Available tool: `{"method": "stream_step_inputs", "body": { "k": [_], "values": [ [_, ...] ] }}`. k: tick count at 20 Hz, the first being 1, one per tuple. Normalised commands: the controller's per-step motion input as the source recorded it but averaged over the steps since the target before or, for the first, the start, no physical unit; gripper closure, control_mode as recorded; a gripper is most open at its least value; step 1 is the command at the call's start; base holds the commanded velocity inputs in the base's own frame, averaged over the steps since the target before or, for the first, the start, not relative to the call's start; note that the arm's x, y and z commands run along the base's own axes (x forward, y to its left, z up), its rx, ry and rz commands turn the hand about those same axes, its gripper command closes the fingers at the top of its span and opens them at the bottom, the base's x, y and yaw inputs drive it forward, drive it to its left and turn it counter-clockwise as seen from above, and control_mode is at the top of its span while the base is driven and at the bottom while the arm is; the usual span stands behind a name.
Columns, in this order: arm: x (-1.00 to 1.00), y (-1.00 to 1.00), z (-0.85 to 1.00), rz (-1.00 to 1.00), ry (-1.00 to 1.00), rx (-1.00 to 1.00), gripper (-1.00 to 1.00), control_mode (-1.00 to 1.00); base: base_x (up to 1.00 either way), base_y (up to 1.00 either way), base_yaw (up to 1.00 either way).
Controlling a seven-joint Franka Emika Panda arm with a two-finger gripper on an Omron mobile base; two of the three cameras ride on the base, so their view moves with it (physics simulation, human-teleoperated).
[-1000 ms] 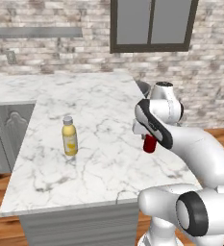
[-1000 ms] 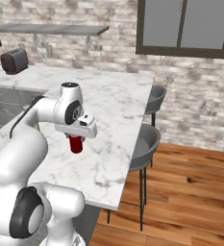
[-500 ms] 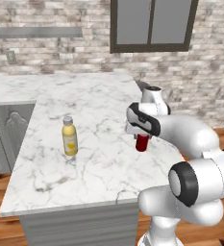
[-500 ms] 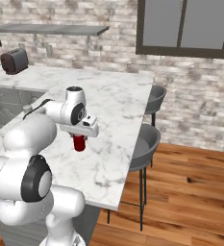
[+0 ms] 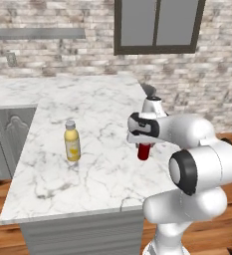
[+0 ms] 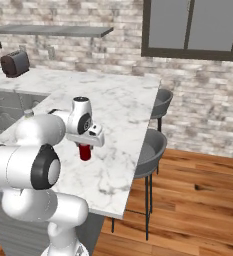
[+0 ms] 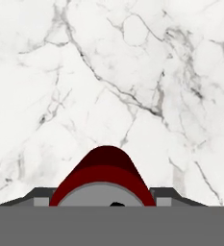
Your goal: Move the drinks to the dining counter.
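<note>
Short red can with silver top (image 5: pixel 144 151): upright, grasped in the robot's jaws (image 5: pixel 144 144) above the broad white grey-veined marble table (image 5: pixel 102 119), near its right side; whether it touches the slab cannot be told. Small yellow bottle with pale grey cap (image 5: pixel 71 141): upright on the same table, well apart to the left.

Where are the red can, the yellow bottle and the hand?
red can (image 5: pixel 144 151): left base view, on its red side below the hand.
yellow bottle (image 5: pixel 72 144): left base view, on its label.
hand (image 6: pixel 86 145): right base view, at the can's top, where its fingers close.
</note>
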Motion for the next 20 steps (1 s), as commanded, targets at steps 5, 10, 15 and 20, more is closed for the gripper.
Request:
{"method": "stream_step_inputs", "body": {
  "k": [5, 10, 15, 20],
  "values": [
    [0.15, 0.0, -0.21, 0.0, 0.0, 0.0, 1.0, -1.0, 0.0, 0.0, 0.0],
    [0.13, 0.0, -0.27, 0.0, 0.0, 0.0, 1.0, -1.0, 0.0, 0.0, 0.0],
    [0.09, 0.0, -0.31, 0.0, 0.0, 0.0, 1.0, -1.0, 0.0, 0.0, 0.0],
    [0.06, 0.0, -0.27, 0.0, 0.0, 0.0, 1.0, -1.0, 0.0, 0.0, 0.0]
  ]
}}
